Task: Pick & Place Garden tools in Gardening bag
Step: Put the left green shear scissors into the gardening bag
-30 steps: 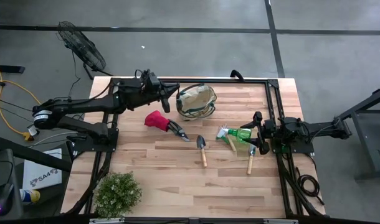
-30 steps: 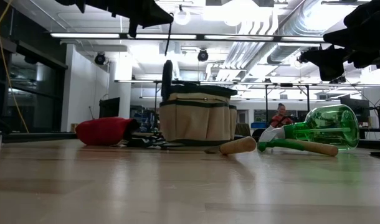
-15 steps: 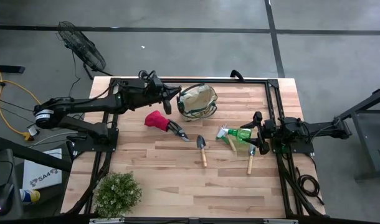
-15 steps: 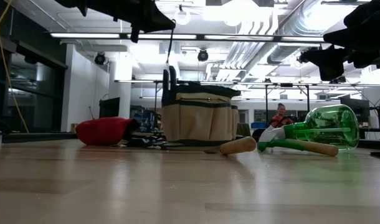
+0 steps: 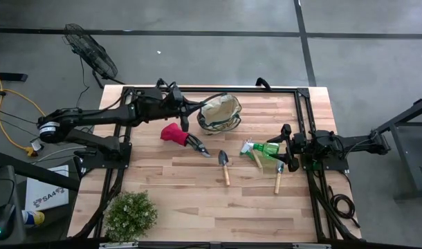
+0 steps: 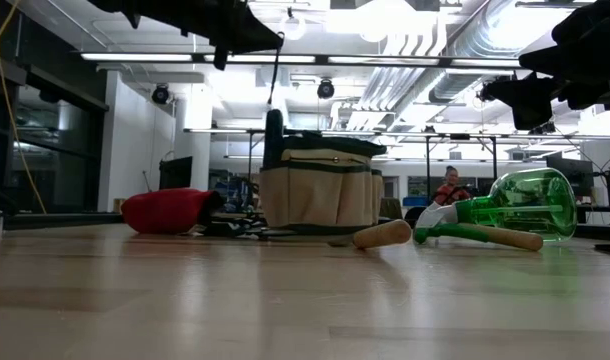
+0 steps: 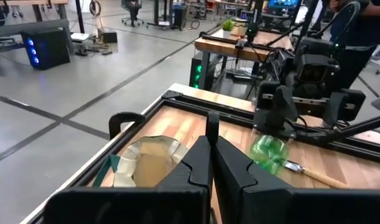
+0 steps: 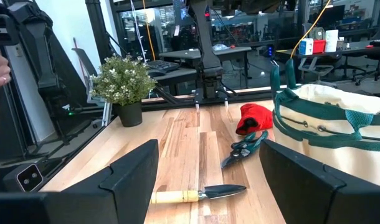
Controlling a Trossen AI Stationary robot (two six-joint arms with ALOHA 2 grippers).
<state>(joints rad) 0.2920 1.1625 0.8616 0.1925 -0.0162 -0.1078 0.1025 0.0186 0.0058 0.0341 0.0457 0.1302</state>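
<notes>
I see the wooden bench (image 5: 197, 200) filling most of the high view, with a black frame around its edge. The left arm reaches across the far side of it; its left hand (image 5: 188, 111) sits just beside the bag's rim, on the bag's left. In the left wrist view its two fingers (image 7: 210, 163) are pressed together, clenched, and I cannot make out anything between them. The right arm waits at the bench's right edge; its right hand (image 5: 286, 149) is released, fingers (image 8: 131, 177) spread wide in the right wrist view, holding nothing, close to the sprayer.

The gardening bag (image 5: 219, 113) stands upright near the far edge, beige with dark green trim and pockets. From above and from the left wrist I look into its mouth and see only beige lining; I cannot tell whether any tool lies deeper inside. One green loop handle stands up at its left in the low view.

A bushy plant (image 5: 131, 216) sits at the near left corner.

All the tools I see lie outside the bag on the bench. The green sprayer (image 5: 265, 149) lies on its side toward the right. The green-handled pruning shears (image 5: 181, 137) lie near the bag, nearer than it and to its left. One trowel (image 5: 225, 166) lies mid-bench, and another wooden-handled tool (image 5: 278, 178) lies just beside the sprayer.
</notes>
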